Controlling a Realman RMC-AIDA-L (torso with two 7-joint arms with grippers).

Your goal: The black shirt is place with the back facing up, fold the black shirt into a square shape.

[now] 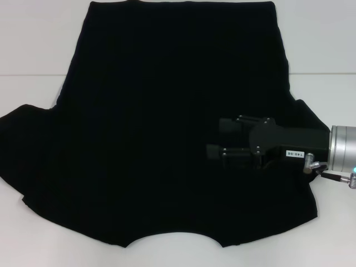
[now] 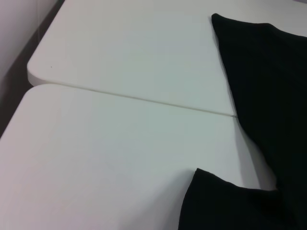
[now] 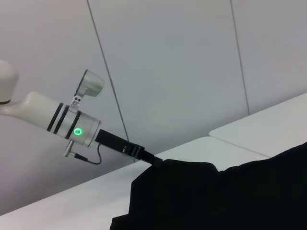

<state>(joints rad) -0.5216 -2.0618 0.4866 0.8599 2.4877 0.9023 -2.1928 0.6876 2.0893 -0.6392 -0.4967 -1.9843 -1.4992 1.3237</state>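
Black shirt [image 1: 161, 128] covers most of the white table [image 1: 39, 50], spread flat with its straight hem at the far edge and its curved neckline nearest the robot, so its long axis runs away from the robot toward the far side. Both sleeves fan outward near the robot, one to each side, and the garment widens from the far hem toward the shoulders. A seam between two tabletop panels runs crosswise under the fabric.

The right gripper [image 1: 214, 139] reaches in from the robot's right and hovers well above the shirt's right half, just inside the right sleeve, with its black body and silver wrist cylinder trailing back toward the table edge. Its fingers [image 1: 228, 125] point toward the shirt's middle, one pair farther and one nearer, with a gap between them; they are open and pinch no cloth.

In the right wrist view the left gripper [image 3: 156, 162] touches a raised bunch of the shirt at a far edge; its finger state cannot be told.
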